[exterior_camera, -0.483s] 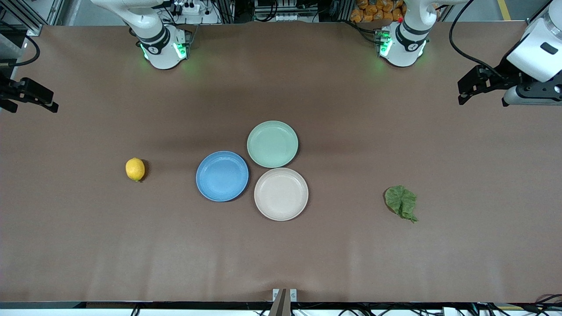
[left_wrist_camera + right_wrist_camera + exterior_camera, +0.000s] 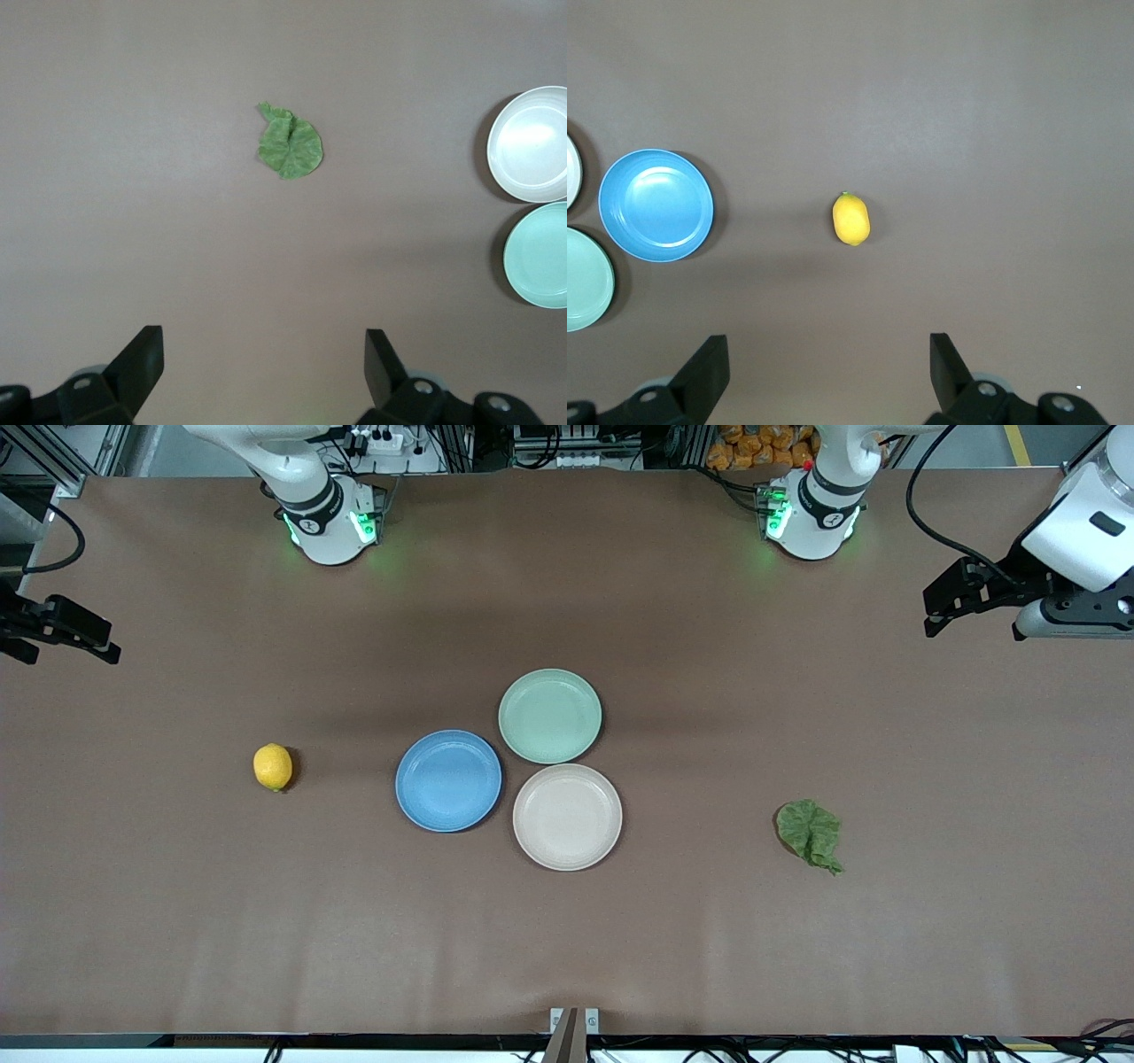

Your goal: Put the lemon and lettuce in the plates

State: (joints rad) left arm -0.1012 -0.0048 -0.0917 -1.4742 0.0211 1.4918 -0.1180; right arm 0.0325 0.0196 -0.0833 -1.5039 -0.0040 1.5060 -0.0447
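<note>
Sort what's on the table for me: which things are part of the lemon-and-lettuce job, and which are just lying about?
Part of the job:
- lemon, on the table toward the right arm's end
- lettuce, on the table toward the left arm's end
- blue plate, empty
- beige-pink plate, empty

Just lying about:
- mint-green plate, empty, touching only the beige-pink one
</note>
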